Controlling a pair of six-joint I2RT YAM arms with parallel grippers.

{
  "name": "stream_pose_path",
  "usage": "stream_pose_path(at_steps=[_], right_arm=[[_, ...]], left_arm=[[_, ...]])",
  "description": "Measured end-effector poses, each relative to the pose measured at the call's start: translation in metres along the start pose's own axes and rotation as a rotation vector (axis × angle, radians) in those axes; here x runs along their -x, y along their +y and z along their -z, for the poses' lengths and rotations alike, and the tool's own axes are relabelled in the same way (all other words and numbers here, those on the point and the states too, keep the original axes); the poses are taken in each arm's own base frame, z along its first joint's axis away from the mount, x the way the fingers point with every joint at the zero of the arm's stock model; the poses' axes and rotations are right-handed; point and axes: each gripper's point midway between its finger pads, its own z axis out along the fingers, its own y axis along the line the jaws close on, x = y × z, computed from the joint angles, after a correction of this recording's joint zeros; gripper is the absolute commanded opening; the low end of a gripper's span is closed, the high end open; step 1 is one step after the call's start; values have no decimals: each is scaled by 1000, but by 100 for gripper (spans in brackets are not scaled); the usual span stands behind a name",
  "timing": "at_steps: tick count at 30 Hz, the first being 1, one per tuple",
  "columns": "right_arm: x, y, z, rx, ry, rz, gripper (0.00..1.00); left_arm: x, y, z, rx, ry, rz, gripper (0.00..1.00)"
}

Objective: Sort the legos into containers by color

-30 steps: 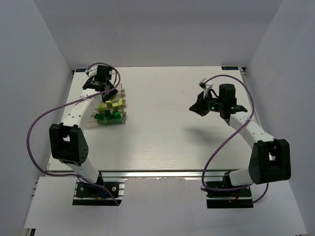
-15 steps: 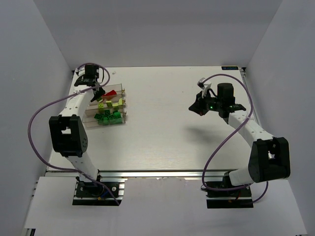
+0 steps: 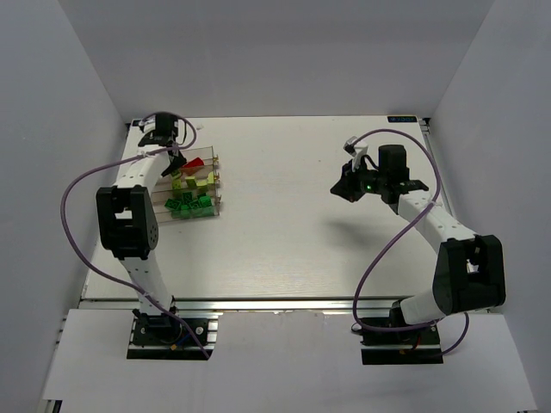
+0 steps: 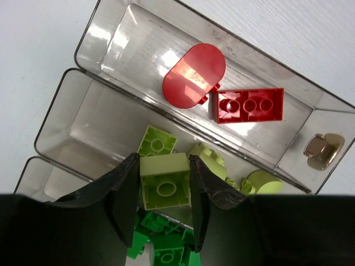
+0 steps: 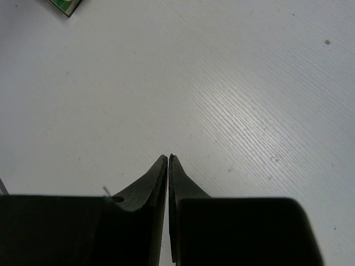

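Left claw (image 4: 163, 165) is clamped on a lime brick (image 4: 166, 188), one finger on each side, hollow underside toward the wrist camera. The brick hangs over the middle compartment of the clear compartment tray (image 4: 89, 41); can't tell if it touches the pieces below.

Tray contents, left wrist view:
- Upper compartment: red rounded piece (image 4: 193, 75), touching a red brick (image 4: 248, 105) that shows three hollow tubes on its underside.
- Middle compartment: loose lime bricks (image 4: 157, 145), more of them just beside the right finger, plus a rounded lime piece (image 4: 260, 182).
- Lower compartment: green bricks (image 4: 161, 252), partly hidden by the claw body.
- A small brassy clasp (image 4: 323, 151) sits at the tray's end wall.

In the top view the tray (image 3: 215, 157) sits at the far left of the white table (image 3: 284, 241), with the left arm bent over it.

Right claw (image 5: 168, 158) has its fingers pinched together with only a hairline slit between them. It grips nothing and hangs over bare table (image 5: 233, 83). In the top view it (image 3: 343, 189) is on the right side, well apart from the tray. A green-edged corner (image 5: 65, 4) shows at the top left of the right wrist view, too cropped to identify.
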Motion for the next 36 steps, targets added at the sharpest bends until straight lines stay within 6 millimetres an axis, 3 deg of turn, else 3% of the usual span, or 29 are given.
stream_pose_path(at_steps=[2,6,7,10,16,20,22,25,27,29,33,36], right_arm=[[2,0,0,-1,-1,3,12],[5,-2,0,-4,-4,10,18],[5,-3,-1,-4,-3,11,20],[3,-4,-2,-3,4,8,26],[3,-8,-3,-20,16,10,33],[9,-16,-2,-57,14,27,37],[11,-21,0,-89,18,28,48],[12,-38,6,-176,29,8,59],[11,-57,16,-253,38,-31,64],[9,-83,28,-333,47,-82,69],[-8,-142,57,-486,99,-203,76],[-26,-174,75,-558,172,-265,80]], left_arm=[[2,0,-6,5,-4,5,12],[1,10,-22,36,14,20,32],[0,13,-26,45,21,22,44],[0,21,-30,60,28,35,63],[6,22,-30,63,19,62,79],[7,21,-29,61,18,76,80],[9,19,-26,47,16,88,80],[15,7,-14,-31,7,123,78],[16,0,4,-115,-8,149,80],[9,-8,28,-236,-6,169,98],[-7,-32,81,-525,-14,203,98],[-20,-40,110,-671,-17,207,98]])
